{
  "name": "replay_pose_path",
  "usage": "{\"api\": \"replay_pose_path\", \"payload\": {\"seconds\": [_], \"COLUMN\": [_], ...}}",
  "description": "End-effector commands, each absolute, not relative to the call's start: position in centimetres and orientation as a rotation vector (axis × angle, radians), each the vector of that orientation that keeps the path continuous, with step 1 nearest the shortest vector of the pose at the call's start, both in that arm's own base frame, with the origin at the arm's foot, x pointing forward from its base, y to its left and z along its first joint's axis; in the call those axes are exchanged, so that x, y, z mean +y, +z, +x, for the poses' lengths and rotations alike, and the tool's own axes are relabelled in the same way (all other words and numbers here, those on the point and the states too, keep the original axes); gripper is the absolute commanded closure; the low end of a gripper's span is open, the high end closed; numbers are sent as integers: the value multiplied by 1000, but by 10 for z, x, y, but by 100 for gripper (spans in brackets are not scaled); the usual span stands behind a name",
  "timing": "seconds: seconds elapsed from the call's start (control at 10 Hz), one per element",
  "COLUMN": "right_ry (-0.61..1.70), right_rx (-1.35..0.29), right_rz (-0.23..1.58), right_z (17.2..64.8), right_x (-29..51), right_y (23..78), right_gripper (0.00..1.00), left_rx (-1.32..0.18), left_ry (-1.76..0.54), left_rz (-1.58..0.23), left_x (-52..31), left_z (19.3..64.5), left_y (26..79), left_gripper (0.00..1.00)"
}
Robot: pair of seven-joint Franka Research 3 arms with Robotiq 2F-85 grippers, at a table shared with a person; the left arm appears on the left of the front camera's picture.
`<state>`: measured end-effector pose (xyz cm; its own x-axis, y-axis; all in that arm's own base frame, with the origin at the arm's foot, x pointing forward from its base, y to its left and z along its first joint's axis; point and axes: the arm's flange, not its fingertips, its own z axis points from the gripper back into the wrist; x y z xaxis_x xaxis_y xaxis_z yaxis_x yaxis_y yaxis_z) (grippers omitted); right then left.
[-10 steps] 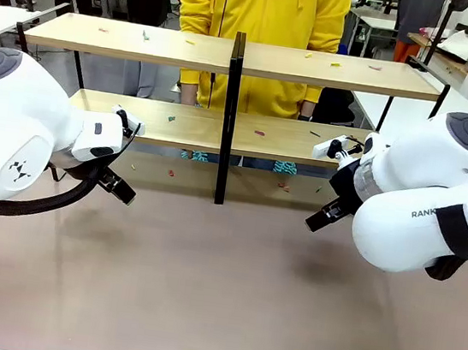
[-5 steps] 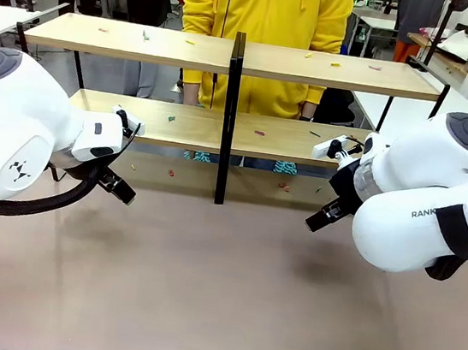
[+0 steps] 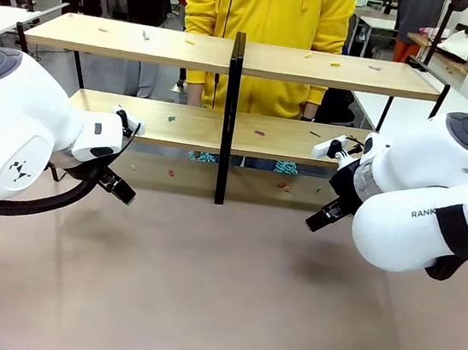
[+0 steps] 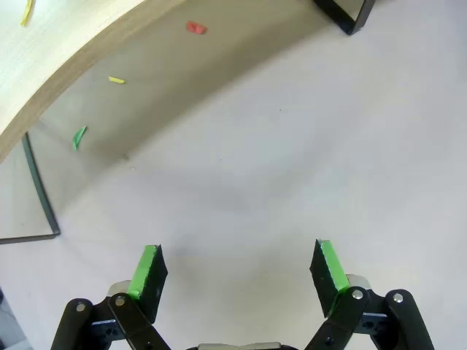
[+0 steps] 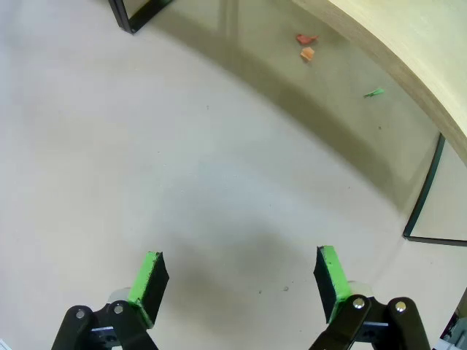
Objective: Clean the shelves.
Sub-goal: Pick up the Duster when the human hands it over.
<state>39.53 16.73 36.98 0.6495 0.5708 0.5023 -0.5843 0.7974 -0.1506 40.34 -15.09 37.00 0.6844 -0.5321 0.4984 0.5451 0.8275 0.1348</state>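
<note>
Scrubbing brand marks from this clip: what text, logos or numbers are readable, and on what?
"RANK" and "OT": on the right arm, the letters between them hidden by a black strap.
Small black logo mark, no letters: on the left arm.
Shelves: no print to read.

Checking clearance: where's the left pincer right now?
Front view, left side: the left pincer hangs open above the table, in front of the shelves.
</note>
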Motion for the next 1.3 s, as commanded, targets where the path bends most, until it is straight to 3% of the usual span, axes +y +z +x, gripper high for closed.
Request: {"api": "replay_pose_path", "payload": {"seconds": [0.0, 0.2, 0.4, 0.6, 1.2], "right_ry": [703, 738, 661, 660, 556], "right_rx": [-478, -626, -778, -894, -980], "right_rz": [-21, 49, 24, 107, 207], "right_z": [385, 329, 273, 244, 257], "right_x": [156, 102, 54, 35, 39], "right_y": [383, 460, 526, 561, 569], "right_gripper": [0, 0, 0, 0, 0], "left_rx": [-551, -723, -911, -1062, -1046], "left_ry": [-604, -703, -815, -895, -869], "left_rz": [-25, -213, -239, -219, -314], "left_x": [-151, -88, -43, -17, 13], "left_z": [403, 342, 252, 193, 192], "left_y": [370, 427, 475, 498, 499], "left_gripper": [0, 0, 0, 0, 0]}}
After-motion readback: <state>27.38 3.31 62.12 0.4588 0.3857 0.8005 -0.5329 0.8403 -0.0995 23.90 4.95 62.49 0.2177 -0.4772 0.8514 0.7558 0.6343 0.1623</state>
